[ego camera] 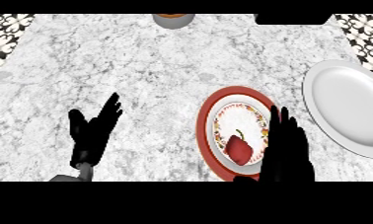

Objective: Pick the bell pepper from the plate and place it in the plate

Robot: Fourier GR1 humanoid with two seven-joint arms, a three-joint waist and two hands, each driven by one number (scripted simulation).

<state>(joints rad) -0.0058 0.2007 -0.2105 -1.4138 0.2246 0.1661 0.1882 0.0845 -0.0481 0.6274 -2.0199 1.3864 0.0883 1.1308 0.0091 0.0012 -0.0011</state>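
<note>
A red bell pepper (238, 149) with a green stem lies on the near part of a red-rimmed patterned plate (218, 104). My right hand (286, 151) is open, fingers straight, just right of the pepper and over that plate's right rim. A plain white plate (342, 104) sits further right, partly cut by the view's edge. My left hand (93, 134) rests open at the lower left, fingers up, far from both plates.
A grey bowl or cup (173, 19) with something orange inside stands at the counter's far edge. A dark object (291, 18) sits at the back right. Patterned tiles (15, 28) border the marble counter on both sides.
</note>
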